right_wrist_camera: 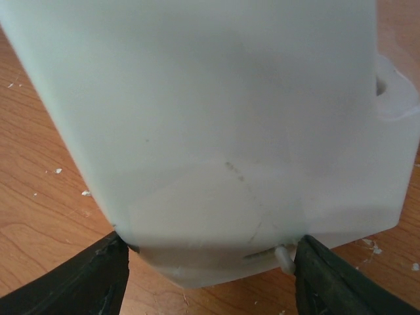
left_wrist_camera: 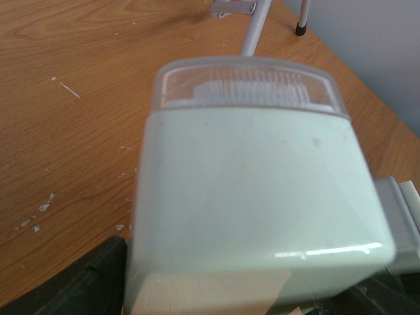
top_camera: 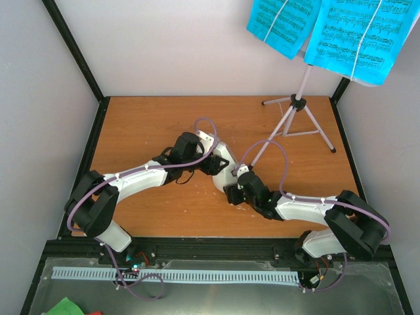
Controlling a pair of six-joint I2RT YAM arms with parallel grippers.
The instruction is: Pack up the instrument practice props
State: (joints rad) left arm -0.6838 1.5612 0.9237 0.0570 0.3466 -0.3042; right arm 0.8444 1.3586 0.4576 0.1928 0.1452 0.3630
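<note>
The white metronome (top_camera: 222,164) sits mid-table between my two grippers. In the left wrist view its white body (left_wrist_camera: 256,197) fills the frame, with the clear cover (left_wrist_camera: 246,82) at its far end. My left gripper (top_camera: 207,156) is shut on it, its black fingers (left_wrist_camera: 92,279) at both sides. My right gripper (top_camera: 236,188) is closing on it from the other side; the white body (right_wrist_camera: 216,131) spans the gap between its fingers (right_wrist_camera: 85,282). The lilac music stand (top_camera: 298,105) stands at the back right and holds the cyan sheet-music pages (top_camera: 335,29).
The stand's tripod legs (top_camera: 315,131) spread over the back right of the wooden table; one leg (left_wrist_camera: 256,29) shows just beyond the metronome. Black frame posts and pale walls enclose the table. A white slotted rail (top_camera: 177,274) runs along the near edge.
</note>
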